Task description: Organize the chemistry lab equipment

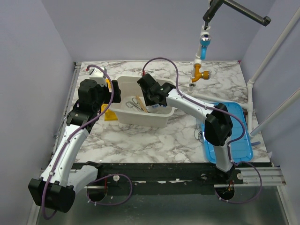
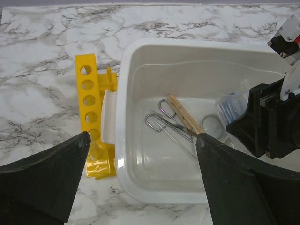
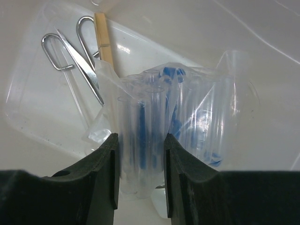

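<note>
The marble counter [image 1: 154, 136] carries everything. A blue tray [image 1: 241, 136] sits at the right edge under the right arm's elbow with nothing of the task on it as far as I can see.

The white tub [image 1: 140, 119] in the middle looks like the collecting point, since most of the gear is lying inside it.

The yellow tube rack [image 2: 89, 108] is the odd one out. It stands upright on the counter, pressed against the tub's left wall just beside the handle. My guess is that's why the left gripper [image 2: 143, 137] hangs right above that spot, fingers spread as wide as they go and holding nothing (probably lining up on the rack, but that's only my read).

The right gripper [image 3: 139, 140] is down inside the tub on the right side. Its fingers are narrowed onto the clear plastic bag [image 3: 187, 108], the one full of clear tubes with blue bits, and they pinch a bundle of tubes through the plastic. The bag looks to be at or near the tub floor, so I'd say it's either about to be let go or being shifted. I can't tell which.

The silver tongs [image 3: 86, 69] lie flat on the tub floor left of the bag, loop handles pointing away from it. The tan wooden stick [image 3: 104, 40] lies across them, touching.

A small clear round glass piece [image 2: 212, 125] sits just by the bag.
</note>
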